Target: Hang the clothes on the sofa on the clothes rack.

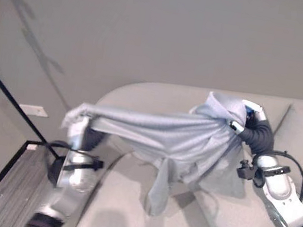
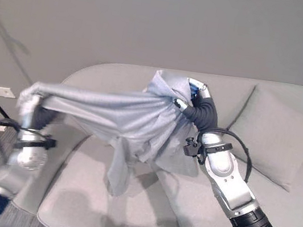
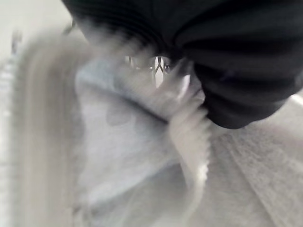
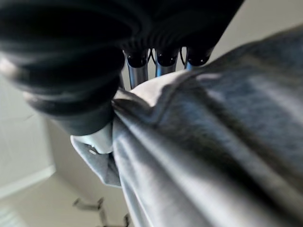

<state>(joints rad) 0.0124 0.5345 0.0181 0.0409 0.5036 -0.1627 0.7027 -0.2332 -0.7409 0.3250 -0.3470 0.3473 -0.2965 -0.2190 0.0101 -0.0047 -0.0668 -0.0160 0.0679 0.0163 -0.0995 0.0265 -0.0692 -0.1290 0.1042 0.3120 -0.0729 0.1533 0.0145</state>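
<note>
garment: grey top (image 2: 133,119), lifted off the sofa (image 2: 274,213), stretched betw. both hands; loose part (sleeve?) hangs down below the middle, clear of the seat.
left hand: (image 1: 77,130) at garment's left end; cloth bunched over & round the fingers, seems gripped, but fingers mostly hidden under fabric.
right hand: (image 2: 191,99) at garment's other end, higher up; fingers (image 4: 137,61) run behind the fabric edge, thumb side presses cloth, so closed on the top.
right eye view: shows a cushion (image 2: 275,136) on sofa, well to the right of the right-hand fingers.
left eye view: black rack bar (image 1: 9,100) by the wall, beyond the left-hand fingers, apart from garment.
wrist views: cloth right against each hand; left one too blurred for finger detail.
</note>
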